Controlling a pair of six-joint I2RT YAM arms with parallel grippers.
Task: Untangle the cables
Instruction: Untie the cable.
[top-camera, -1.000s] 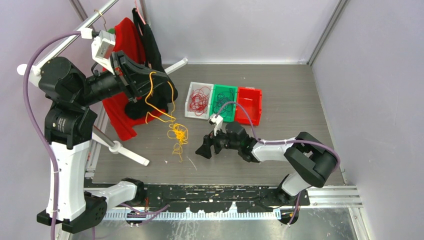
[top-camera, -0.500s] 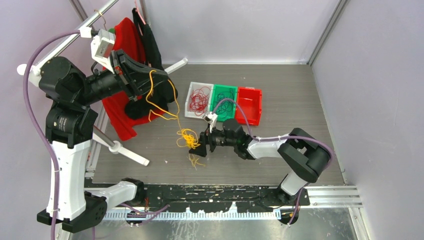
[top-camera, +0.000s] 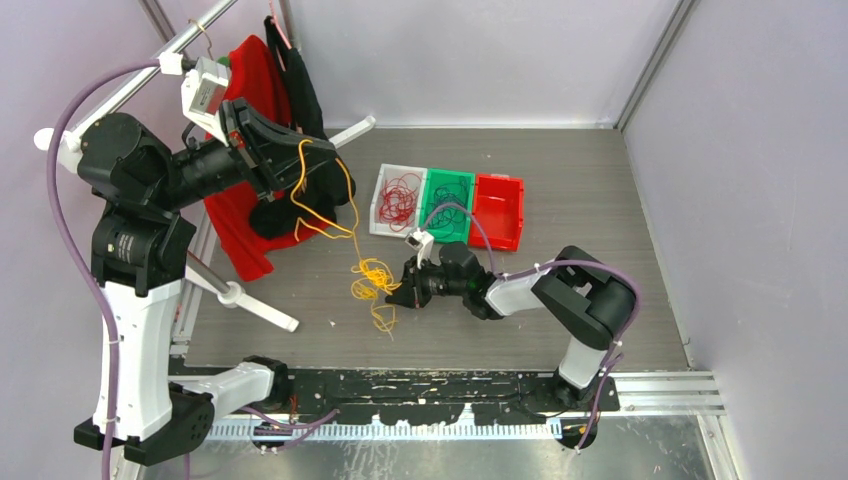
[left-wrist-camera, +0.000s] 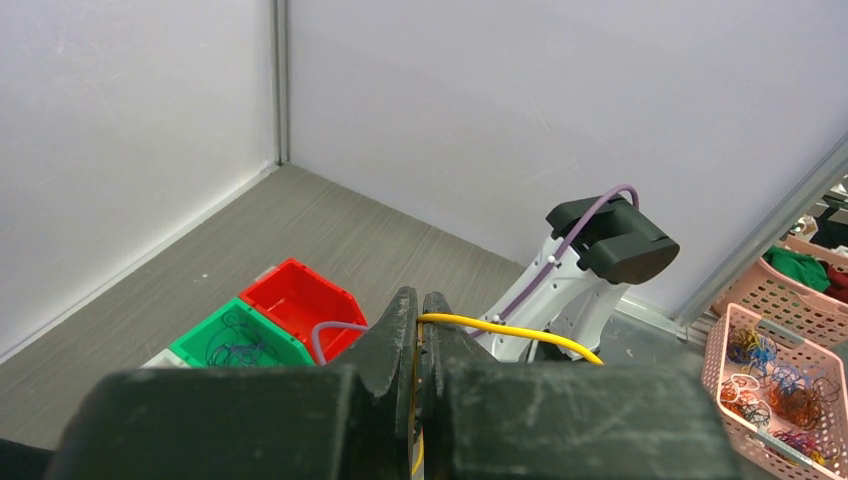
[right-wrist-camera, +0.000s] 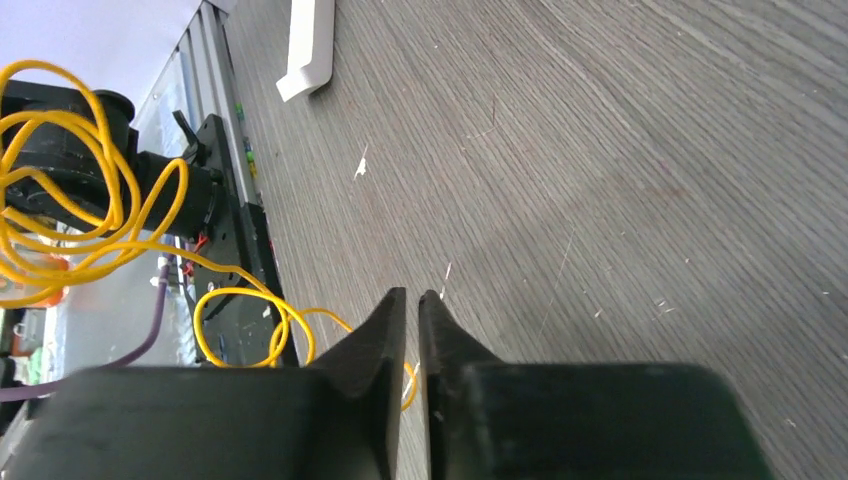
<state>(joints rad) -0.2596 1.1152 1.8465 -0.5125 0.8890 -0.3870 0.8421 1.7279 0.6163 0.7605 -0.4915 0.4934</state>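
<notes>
The yellow cable (top-camera: 322, 222) hangs from my raised left gripper (top-camera: 303, 148) down to a yellow tangle (top-camera: 372, 280) above the table. In the left wrist view, that gripper (left-wrist-camera: 421, 297) is shut on the yellow strand (left-wrist-camera: 510, 328). My right gripper (top-camera: 398, 297) sits low at the tangle's right edge. Seen from the right wrist, its jaws (right-wrist-camera: 412, 293) stand nearly together, with a yellow strand in the slit and yellow loops (right-wrist-camera: 100, 200) to the left. Red cables (top-camera: 400, 197) lie in a white bin (top-camera: 378, 205). Dark cables (top-camera: 447, 205) lie in a green bin (top-camera: 450, 173).
A red bin (top-camera: 500, 215) stands right of the green one. Red and black garments (top-camera: 255, 80) hang from a rail at the back left. A white rod (top-camera: 255, 305) juts over the table's left side. A pink basket (left-wrist-camera: 775, 370) of cables sits beyond the table.
My right gripper slid left to the yellow tangle and closed its jaws there. The tangle shifted slightly toward it. The left arm held still.
</notes>
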